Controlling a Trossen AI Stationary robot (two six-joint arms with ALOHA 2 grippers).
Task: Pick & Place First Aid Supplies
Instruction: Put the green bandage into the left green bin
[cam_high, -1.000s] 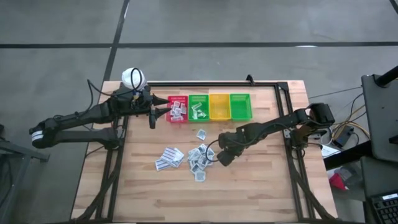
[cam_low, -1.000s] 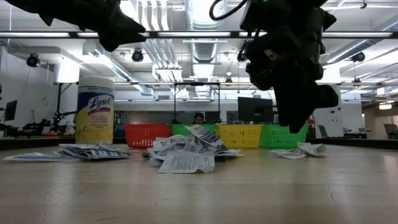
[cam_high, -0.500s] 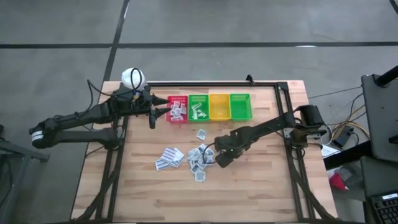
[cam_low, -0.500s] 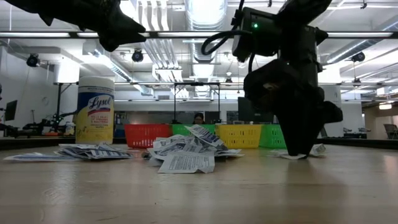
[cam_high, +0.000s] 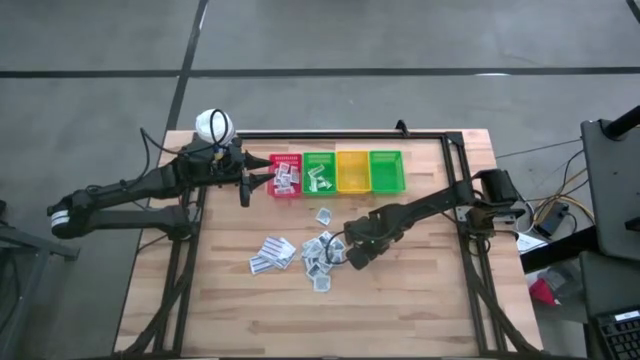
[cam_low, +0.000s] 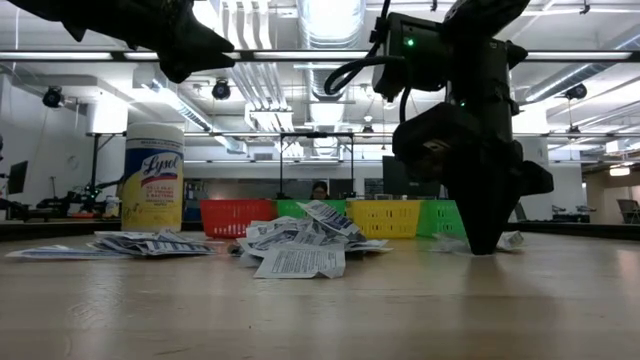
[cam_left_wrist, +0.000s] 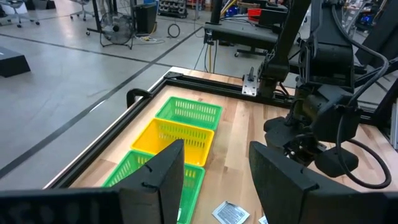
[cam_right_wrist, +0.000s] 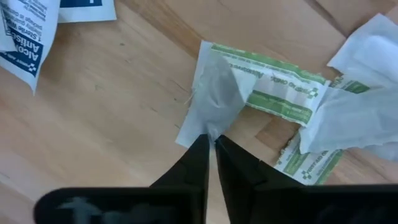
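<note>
Right gripper (cam_right_wrist: 211, 144) down mid-tabletop, fingers nearly closed, pinching edge of green-printed packet (cam_right_wrist: 217, 93). Thin corner hold; likely slipping on lift, or dragging the overlapping packets (cam_right_wrist: 360, 118) along. Left gripper (cam_left_wrist: 214, 171) open near red bin (cam_high: 285, 174).

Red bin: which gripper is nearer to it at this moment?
Left. The left gripper hangs just beside the red bin, at its outer side. The right gripper is farther off, down at the pile of sachets, shut on a green-printed packet.
</note>
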